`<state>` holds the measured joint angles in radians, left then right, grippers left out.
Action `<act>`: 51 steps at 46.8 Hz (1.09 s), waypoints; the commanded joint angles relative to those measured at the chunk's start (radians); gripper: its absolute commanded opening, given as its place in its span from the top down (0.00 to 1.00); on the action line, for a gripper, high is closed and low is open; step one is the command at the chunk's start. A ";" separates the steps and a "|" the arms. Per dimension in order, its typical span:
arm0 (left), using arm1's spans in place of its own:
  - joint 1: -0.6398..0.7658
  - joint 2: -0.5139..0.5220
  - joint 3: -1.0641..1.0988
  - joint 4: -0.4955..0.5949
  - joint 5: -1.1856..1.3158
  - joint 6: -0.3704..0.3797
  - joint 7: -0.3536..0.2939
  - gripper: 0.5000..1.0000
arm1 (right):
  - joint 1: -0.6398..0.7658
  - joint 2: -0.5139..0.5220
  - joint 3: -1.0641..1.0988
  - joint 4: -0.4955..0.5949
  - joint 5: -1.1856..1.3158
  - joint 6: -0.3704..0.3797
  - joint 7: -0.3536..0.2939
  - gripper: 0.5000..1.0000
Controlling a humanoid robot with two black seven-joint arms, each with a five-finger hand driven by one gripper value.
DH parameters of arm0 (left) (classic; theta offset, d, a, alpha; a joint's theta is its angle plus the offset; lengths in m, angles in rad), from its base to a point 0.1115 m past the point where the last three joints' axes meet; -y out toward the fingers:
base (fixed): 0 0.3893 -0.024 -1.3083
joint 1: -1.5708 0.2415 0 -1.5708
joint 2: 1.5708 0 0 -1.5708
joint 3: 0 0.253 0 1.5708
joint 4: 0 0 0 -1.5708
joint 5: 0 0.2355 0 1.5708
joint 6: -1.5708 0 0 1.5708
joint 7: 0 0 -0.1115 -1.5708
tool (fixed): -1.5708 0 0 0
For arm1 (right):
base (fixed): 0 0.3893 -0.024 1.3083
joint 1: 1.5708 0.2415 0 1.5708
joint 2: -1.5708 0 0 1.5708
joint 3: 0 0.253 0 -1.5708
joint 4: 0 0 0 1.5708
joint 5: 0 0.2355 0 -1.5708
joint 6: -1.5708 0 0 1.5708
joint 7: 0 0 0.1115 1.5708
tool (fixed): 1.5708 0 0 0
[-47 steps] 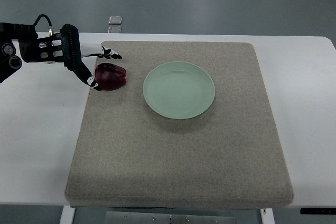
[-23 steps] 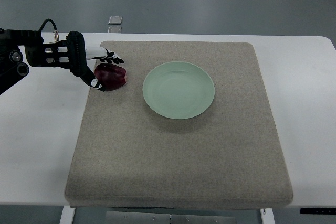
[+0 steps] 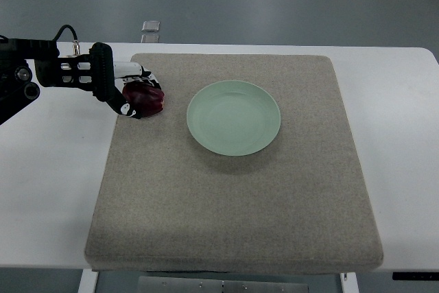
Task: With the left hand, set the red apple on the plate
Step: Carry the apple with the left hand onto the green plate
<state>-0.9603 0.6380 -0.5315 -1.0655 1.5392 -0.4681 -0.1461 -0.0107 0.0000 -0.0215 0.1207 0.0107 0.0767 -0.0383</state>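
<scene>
Your left hand point(image 3: 130, 90) has its fingers curled around the red apple point(image 3: 145, 100), which sits on the grey mat point(image 3: 233, 190), just left of the green plate point(image 3: 234, 117).

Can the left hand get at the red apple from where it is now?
Probably yes: the left hand is already at the red apple, fingers curling around it on the mat, with nothing between them. Whether the grip is firm is unclear.

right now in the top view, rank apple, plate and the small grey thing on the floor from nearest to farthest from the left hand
1. apple: right at the left hand, its fingers curled around it, on the mat's left edge.
2. plate: on the mat, right of the apple.
3. small grey thing: on the floor beyond the table, above the hand in the picture.
</scene>
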 commanded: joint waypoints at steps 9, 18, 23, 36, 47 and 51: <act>-0.075 -0.079 0.008 -0.027 -0.007 0.000 -0.052 1.00 | 0.000 0.000 0.000 0.000 0.000 0.000 0.000 0.14; -0.071 -0.199 0.045 -0.017 0.012 0.003 -0.041 1.00 | 0.000 0.000 0.000 0.000 0.000 0.000 0.000 0.14; -0.071 -0.216 0.051 -0.004 0.016 0.026 -0.039 1.00 | 0.000 0.000 0.000 -0.001 0.000 0.000 0.000 0.14; -0.069 -0.258 0.080 0.018 0.025 0.080 -0.039 0.04 | 0.000 0.000 0.000 0.000 0.000 0.000 0.000 0.14; -0.081 -0.256 0.090 0.024 -0.030 0.091 -0.049 0.01 | 0.000 0.000 0.000 -0.001 0.000 0.000 0.000 0.14; -0.092 -0.252 0.093 0.033 -0.138 0.105 -0.049 0.01 | 0.000 0.000 0.000 0.000 0.000 0.000 0.000 0.14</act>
<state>-1.0423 0.3823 -0.4408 -1.0379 1.4836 -0.3716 -0.1940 -0.0108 0.0000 -0.0215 0.1205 0.0107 0.0767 -0.0383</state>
